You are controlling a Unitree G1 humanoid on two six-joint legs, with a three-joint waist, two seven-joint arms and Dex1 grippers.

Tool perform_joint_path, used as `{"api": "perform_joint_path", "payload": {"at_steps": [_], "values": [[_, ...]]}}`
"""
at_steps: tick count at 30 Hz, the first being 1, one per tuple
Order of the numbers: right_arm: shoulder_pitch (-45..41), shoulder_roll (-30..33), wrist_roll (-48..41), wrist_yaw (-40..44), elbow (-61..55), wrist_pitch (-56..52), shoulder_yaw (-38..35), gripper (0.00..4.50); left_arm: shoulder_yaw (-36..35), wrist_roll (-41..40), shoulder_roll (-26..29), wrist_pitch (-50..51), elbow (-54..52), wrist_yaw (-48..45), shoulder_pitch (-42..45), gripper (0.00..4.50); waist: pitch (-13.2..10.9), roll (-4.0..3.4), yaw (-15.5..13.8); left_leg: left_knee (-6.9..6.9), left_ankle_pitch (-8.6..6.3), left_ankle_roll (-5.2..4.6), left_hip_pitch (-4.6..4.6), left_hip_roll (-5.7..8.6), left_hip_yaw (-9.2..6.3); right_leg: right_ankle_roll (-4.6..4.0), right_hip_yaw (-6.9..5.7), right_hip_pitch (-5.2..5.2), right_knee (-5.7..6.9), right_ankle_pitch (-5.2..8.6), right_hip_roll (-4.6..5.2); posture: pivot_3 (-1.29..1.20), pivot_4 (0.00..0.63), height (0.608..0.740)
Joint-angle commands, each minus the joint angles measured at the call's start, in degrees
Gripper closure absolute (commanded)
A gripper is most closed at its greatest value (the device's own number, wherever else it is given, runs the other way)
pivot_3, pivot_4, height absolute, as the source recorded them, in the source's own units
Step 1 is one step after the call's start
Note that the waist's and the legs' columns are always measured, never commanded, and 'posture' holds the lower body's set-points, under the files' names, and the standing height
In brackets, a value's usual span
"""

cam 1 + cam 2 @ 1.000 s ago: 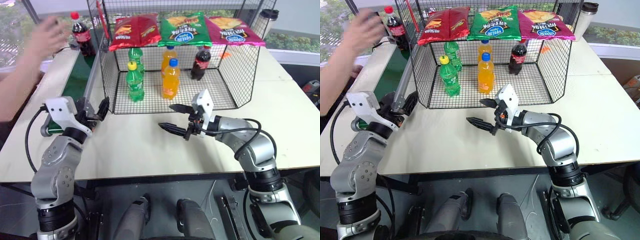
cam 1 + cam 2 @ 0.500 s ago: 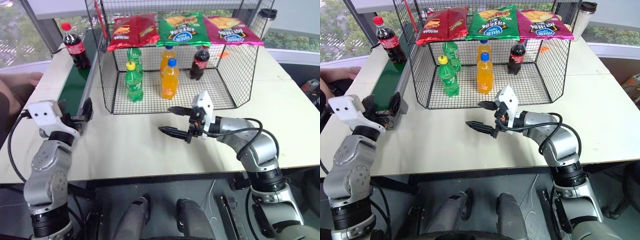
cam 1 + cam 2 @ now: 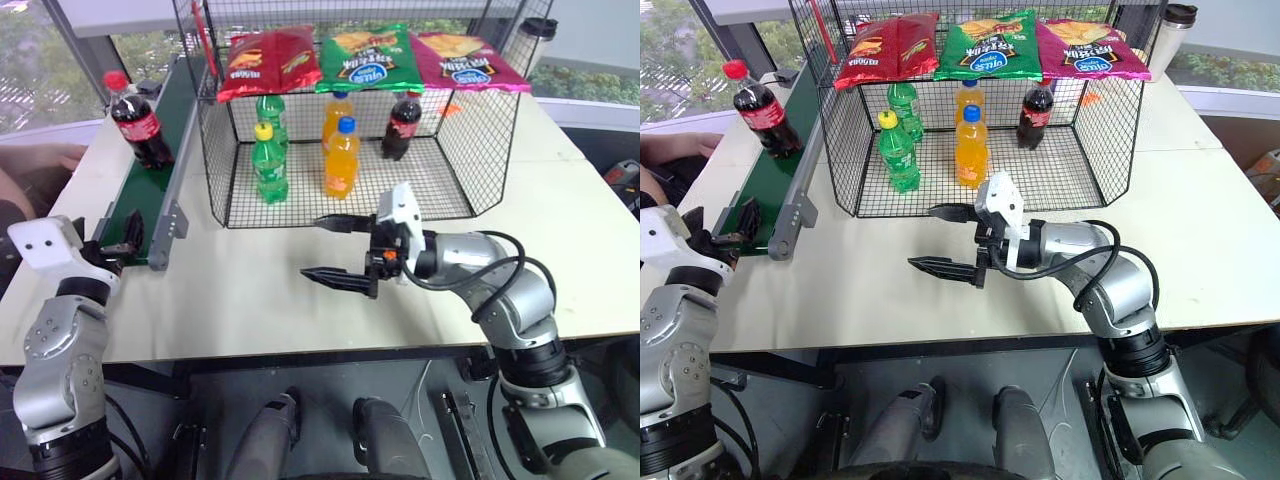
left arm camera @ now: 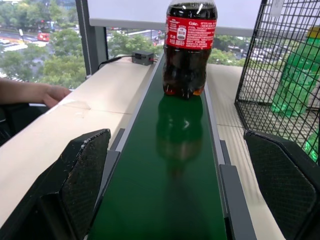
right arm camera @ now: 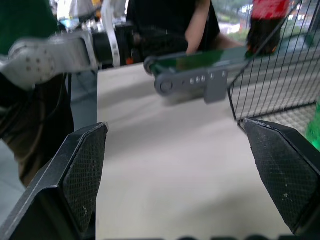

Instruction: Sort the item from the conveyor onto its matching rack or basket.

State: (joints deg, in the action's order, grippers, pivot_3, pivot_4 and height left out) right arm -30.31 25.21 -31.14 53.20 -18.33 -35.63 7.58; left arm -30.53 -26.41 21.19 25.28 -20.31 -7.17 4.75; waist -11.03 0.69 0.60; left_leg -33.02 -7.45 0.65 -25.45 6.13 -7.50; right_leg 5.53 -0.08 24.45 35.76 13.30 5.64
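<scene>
I see the cola bottle [image 3: 134, 119] standing upright on the conveyor [image 3: 150, 170] at the upper left of the frame, straight ahead of my left gripper [image 3: 112, 243], whose jaws hang released at the belt's near end. My right gripper [image 3: 338, 252], also released, hovers mid-counter, farther off; the left looks better placed.

A pale table [image 3: 300, 290] carries the conveyor [image 3: 150, 175] along its left side and, just beside it, the black wire cage [image 3: 470, 190]. A lidded tumbler [image 3: 1175, 35] stands at the table's far right corner, behind the cage.
</scene>
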Motion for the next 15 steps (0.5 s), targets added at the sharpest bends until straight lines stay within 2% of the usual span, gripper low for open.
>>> {"api": "perform_joint_path", "payload": {"at_steps": [1,15], "values": [[-0.38,-0.20,-0.44,-0.84,-1.08,1.17,-1.02,0.03,-0.92,0.14,0.74,-1.92,-0.48,-0.23,0.27,0.00,0.00,0.00,0.02,0.01,0.00,0.00,-0.01,0.00,0.00,0.00,0.00,0.00,-0.02,-0.01,-0.01,0.00,0.150,0.738],[-0.62,0.66,0.29,-2.87,-0.17,1.04,-1.10,0.03,1.88,3.64,1.05,-4.46,2.82,-0.74,1.05,0.00,0.00,0.00,0.02,0.02,0.00,0.00,0.00,0.00,0.00,0.00,0.00,0.00,-0.04,-0.01,-0.01,0.00,0.150,0.738]]}}
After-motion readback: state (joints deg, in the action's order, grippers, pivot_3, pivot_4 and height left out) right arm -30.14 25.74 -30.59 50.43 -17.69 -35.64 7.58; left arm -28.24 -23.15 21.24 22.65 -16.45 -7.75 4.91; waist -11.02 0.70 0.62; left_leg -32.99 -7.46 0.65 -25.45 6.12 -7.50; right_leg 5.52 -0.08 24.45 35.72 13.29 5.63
